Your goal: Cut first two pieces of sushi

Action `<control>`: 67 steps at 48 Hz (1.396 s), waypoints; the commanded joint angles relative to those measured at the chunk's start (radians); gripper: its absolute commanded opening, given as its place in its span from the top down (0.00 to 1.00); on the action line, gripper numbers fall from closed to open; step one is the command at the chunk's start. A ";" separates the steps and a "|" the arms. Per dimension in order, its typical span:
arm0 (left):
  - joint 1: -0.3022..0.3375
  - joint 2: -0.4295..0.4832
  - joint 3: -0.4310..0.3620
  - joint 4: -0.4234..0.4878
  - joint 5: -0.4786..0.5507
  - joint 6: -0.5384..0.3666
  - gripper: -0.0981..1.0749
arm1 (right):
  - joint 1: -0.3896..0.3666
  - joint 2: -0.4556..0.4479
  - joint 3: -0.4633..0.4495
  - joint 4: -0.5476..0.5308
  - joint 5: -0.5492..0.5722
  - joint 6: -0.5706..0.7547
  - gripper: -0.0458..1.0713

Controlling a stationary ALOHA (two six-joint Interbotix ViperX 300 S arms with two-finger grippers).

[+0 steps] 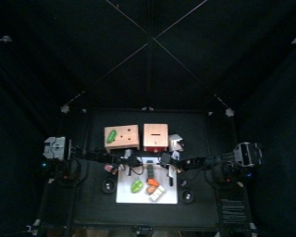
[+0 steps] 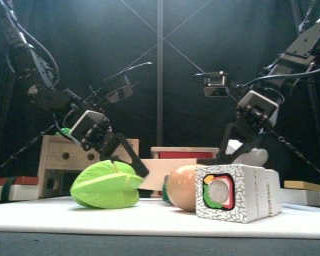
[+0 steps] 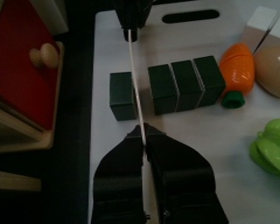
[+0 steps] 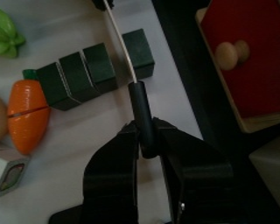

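The sushi is a dark green roll on the white cutting board point(image 3: 213, 175). One end piece point(image 3: 122, 94) lies apart from the other three pieces point(image 3: 184, 85). My right gripper point(image 4: 140, 131) is shut on the knife's black handle point(image 4: 137, 101). Its pale blade point(image 4: 113, 39) reaches down between the separate piece point(image 4: 136, 50) and the rest of the roll point(image 4: 81, 74). In the left wrist view the blade point(image 3: 133, 83) shows as a thin white line in that gap. My left gripper point(image 3: 143, 136) hangs over the board with its jaws together, in line with the blade.
An orange carrot point(image 3: 236, 70), a green leafy toy point(image 3: 271, 149) and a tan rounded piece point(image 3: 273, 72) share the board. A white block with a sushi face point(image 2: 236, 193) stands at the board's front. A red-fronted wooden box point(image 4: 248, 52) sits behind the board.
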 commanded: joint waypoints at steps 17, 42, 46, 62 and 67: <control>-0.072 -0.084 -0.006 0.026 0.006 0.002 0.62 | 0.046 -0.094 -0.006 0.005 0.015 0.008 0.65; -0.123 -0.058 -0.006 0.020 0.006 0.002 0.62 | 0.066 -0.086 0.008 0.049 0.018 0.008 0.65; -0.123 -0.057 -0.003 0.020 0.006 0.002 0.62 | 0.063 -0.078 0.008 0.051 0.025 0.008 0.65; -0.121 -0.031 -0.003 0.020 0.006 -0.002 0.62 | 0.061 -0.044 0.006 0.051 0.028 0.008 0.65; -0.123 -0.015 -0.006 0.015 0.006 -0.002 0.62 | 0.061 -0.038 0.006 0.052 0.028 0.008 0.65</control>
